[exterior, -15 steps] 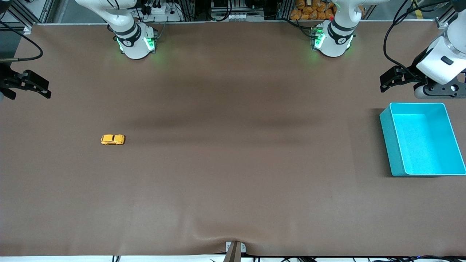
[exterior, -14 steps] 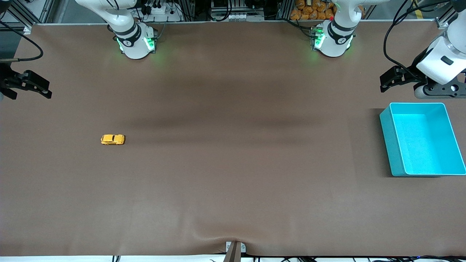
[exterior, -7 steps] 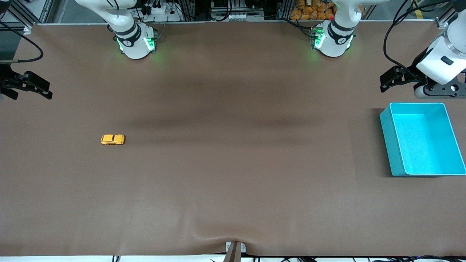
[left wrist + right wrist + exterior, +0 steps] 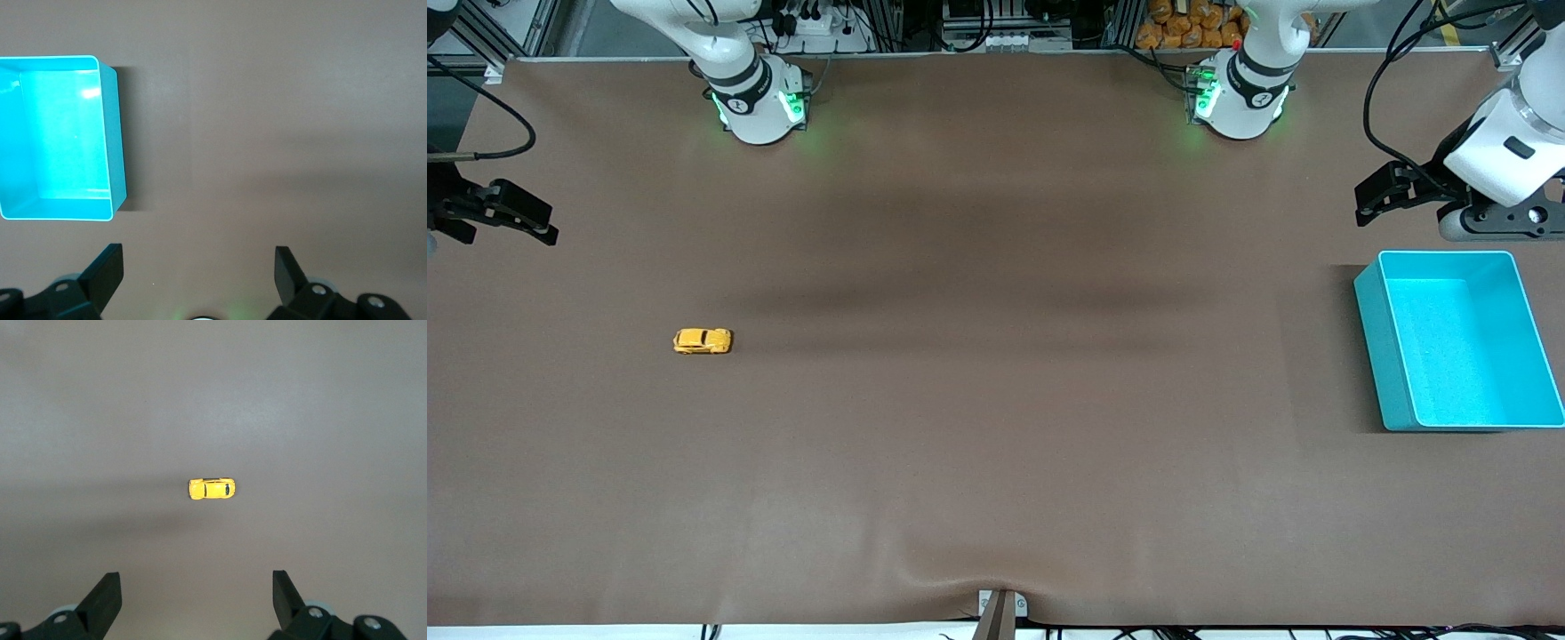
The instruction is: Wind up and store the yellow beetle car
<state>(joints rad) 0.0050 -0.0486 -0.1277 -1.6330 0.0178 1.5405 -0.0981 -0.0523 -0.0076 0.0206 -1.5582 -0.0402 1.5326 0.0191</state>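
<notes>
One yellow beetle car (image 4: 703,341), unlabelled, turquoise bin (image 4: 1371,356)

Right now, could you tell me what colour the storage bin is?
Turquoise; the bin shows best in the front view.

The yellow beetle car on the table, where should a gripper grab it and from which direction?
Grip the yellow beetle car across its two long flanks at mid-body, coming straight down from above. It sits upright on its wheels on the bare table, and its rounded roof offers little to pinch. The open right gripper is the closer one; the left gripper waits by the turquoise bin.
</notes>
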